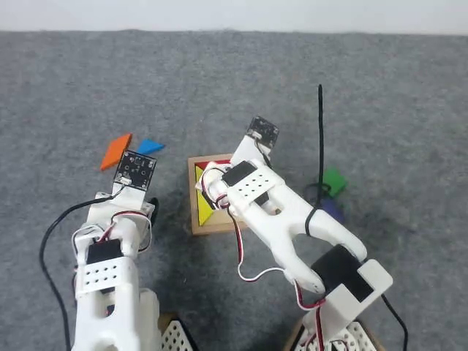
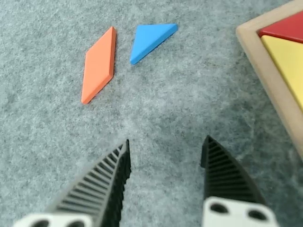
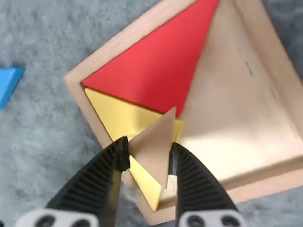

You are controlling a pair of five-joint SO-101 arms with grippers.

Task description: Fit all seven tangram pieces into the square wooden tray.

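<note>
— Tray: where does it sit?
— The tray (image 1: 212, 229) lies on the grey mat (image 1: 241, 80) between the two arms, partly under the right arm (image 1: 292, 227). Much of its wooden floor (image 3: 236, 123) is bare.
— What is in it?
— A red triangle (image 3: 156, 61) along one side, and a yellow triangle (image 3: 118, 116) touching it along an edge. Both lie flat.
— And the right gripper?
— The right gripper (image 3: 147, 146) has its fingers closed on a pale triangle (image 3: 154, 144), one finger on each side. It holds the piece tilted over the yellow triangle, one point near the red one's edge. I cannot tell whether it touches the yellow.
— The left one?
— The left gripper (image 2: 166, 140) hangs over bare mat with its fingers spread and nothing between them. The tray's rim (image 2: 267, 80) is just off to one side of it.
— Which pieces are outside?
— An orange piece (image 2: 98, 66), a slanted four-sided shape, and a blue triangle (image 2: 150, 40) lie close together but apart, on the mat beyond the left gripper. From above, a green piece (image 1: 334, 180) and a dark piece (image 1: 330, 210) lie near each other on the far side of the right arm, well apart from the orange and blue ones.
</note>
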